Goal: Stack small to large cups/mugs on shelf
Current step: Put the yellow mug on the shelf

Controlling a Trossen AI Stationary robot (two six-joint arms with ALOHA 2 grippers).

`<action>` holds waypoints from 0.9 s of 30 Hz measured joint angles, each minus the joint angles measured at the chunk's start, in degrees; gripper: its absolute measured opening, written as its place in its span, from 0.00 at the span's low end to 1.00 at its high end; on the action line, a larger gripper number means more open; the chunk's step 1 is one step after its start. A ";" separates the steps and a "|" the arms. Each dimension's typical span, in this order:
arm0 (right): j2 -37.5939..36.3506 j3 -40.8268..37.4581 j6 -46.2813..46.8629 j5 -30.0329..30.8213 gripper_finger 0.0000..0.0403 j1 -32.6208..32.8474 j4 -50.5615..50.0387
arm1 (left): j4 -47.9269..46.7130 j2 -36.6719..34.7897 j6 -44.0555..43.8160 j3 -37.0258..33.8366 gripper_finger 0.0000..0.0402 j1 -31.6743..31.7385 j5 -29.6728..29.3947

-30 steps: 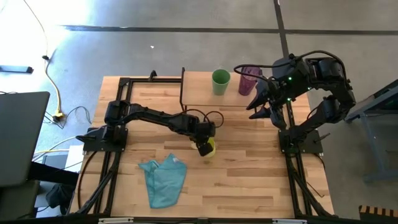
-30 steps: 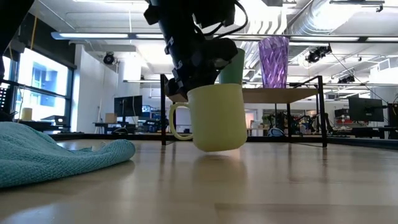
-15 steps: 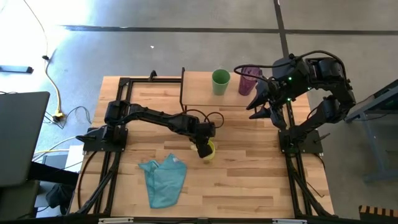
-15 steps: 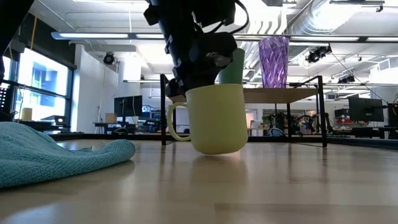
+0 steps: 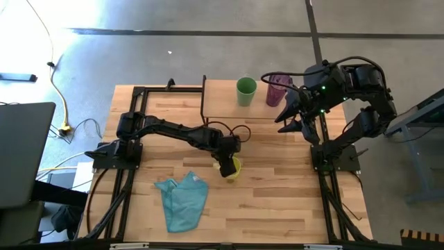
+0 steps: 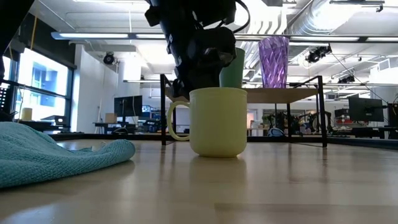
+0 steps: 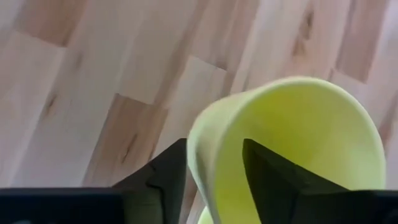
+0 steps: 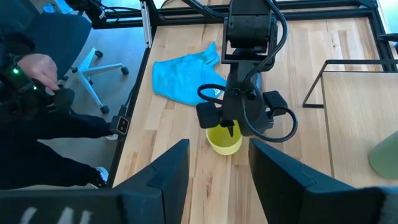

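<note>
The yellow mug (image 5: 232, 168) stands upright on its base on the tabletop near the middle, handle (image 6: 175, 121) to one side. My left gripper (image 5: 227, 165) is over it, open, with one finger inside and one outside the mug's rim (image 7: 214, 152). The green cup (image 5: 245, 91) and the purple tumbler (image 5: 277, 89) stand upright side by side on the shelf (image 5: 229, 104) at the far edge. My right gripper (image 5: 291, 118) hangs open with nothing in it, above the table by the shelf's right end, near the tumbler. My left gripper comes from above, pointing down, and straddles the mug's wall at the rim (image 7: 200, 155). A gap shows between the inner finger (image 7: 267, 171) and the wall. Whether the outer finger (image 7: 165, 174) still touches the mug, I cannot tell. The mug stands flat on the table.
A crumpled teal cloth (image 5: 182, 200) lies on the table toward the near left. Bare tabletop stretches to the right of the mug. Dark arm frames run along both table sides. In the right wrist view a seated person (image 8: 31, 93) shows beyond the table's edge.
The yellow mug was tilted with its base just off the table; it has come down and now stands flat and upright. My left gripper has opened and stayed at about the same height. My right arm has kept still.
</note>
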 joint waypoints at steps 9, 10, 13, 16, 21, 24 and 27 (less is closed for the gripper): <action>0.00 0.00 0.02 0.00 0.39 0.00 0.00 | -2.19 -0.04 12.95 3.68 0.46 -0.02 1.49; 0.00 0.00 0.02 0.00 0.39 0.00 0.00 | -2.46 -0.04 14.72 4.57 0.46 -0.02 1.33; 0.00 0.00 0.23 0.00 0.39 0.00 0.00 | -2.92 -0.04 22.05 7.54 0.44 -0.02 1.34; 0.00 0.00 1.22 0.00 0.39 0.00 0.00 | -3.97 -0.09 30.99 9.53 0.42 -0.10 2.31; 0.00 0.00 2.59 0.00 0.39 0.00 0.00 | -5.91 -0.09 43.63 10.43 0.39 -0.20 3.78; 0.00 0.00 3.02 0.00 0.39 0.00 0.00 | -7.31 0.03 49.49 10.43 0.39 -0.20 3.03; 0.00 0.00 3.04 0.17 0.39 0.00 0.00 | -7.64 1.14 54.10 10.43 0.38 -0.17 1.43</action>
